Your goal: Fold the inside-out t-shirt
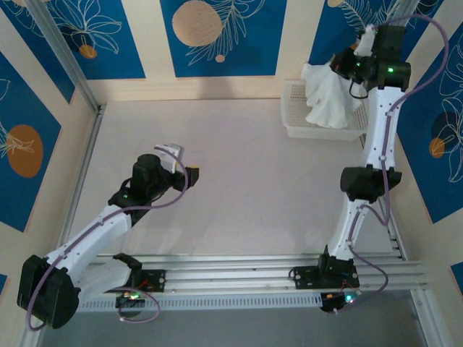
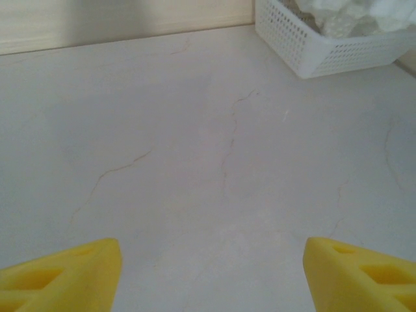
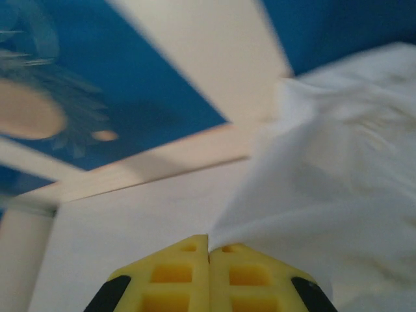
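The inside-out t-shirt (image 1: pixel 327 94) is a bunched white cloth hanging partly out of the white mesh basket (image 1: pixel 295 108) at the back right. My right gripper (image 1: pixel 346 66) is shut on a pinch of it and holds it lifted above the basket; in the right wrist view the yellow fingers (image 3: pixel 175 276) meet with the t-shirt (image 3: pixel 325 188) stretching away to the right from my right gripper (image 3: pixel 208 244). My left gripper (image 1: pixel 185 160) hovers over the bare middle-left of the table, its yellow fingers (image 2: pixel 65 276) wide apart with nothing between them, far from the t-shirt (image 2: pixel 351 14).
The basket (image 2: pixel 325 49) stands against the back wall at the right. Blue patterned panels wall the table (image 1: pixel 231 166) at the back and sides. An aluminium rail (image 1: pixel 260 264) with both arm bases runs along the near edge.
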Action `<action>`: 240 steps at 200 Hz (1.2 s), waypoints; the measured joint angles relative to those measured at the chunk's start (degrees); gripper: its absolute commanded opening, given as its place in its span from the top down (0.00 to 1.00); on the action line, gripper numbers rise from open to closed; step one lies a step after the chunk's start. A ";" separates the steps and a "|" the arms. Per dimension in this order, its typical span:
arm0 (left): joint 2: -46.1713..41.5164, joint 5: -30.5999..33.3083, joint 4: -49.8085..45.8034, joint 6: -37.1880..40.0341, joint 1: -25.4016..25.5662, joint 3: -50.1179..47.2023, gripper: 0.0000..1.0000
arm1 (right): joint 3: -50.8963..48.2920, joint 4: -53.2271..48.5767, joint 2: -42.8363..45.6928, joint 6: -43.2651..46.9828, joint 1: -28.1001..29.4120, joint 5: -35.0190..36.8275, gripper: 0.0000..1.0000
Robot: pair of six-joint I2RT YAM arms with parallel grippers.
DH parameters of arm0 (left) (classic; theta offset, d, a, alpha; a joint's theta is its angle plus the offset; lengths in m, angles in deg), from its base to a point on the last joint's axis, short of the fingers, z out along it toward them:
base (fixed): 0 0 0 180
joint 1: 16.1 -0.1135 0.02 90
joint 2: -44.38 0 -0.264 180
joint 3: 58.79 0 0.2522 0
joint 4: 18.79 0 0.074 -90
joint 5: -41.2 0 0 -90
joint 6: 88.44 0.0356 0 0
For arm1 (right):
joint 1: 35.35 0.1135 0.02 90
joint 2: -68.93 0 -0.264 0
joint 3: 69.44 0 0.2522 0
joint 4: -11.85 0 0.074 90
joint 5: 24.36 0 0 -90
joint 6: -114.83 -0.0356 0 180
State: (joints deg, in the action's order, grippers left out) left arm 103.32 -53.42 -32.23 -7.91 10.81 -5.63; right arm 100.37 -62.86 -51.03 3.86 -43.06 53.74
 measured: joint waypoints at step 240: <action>5.66 -12.07 -20.65 -4.59 0.55 16.20 0.22 | -42.49 -14.36 33.18 13.70 23.71 22.47 0.16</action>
State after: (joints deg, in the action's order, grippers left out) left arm 108.98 -65.48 -52.89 -12.50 11.36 10.57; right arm 57.88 -77.22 -17.85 17.56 -19.34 76.21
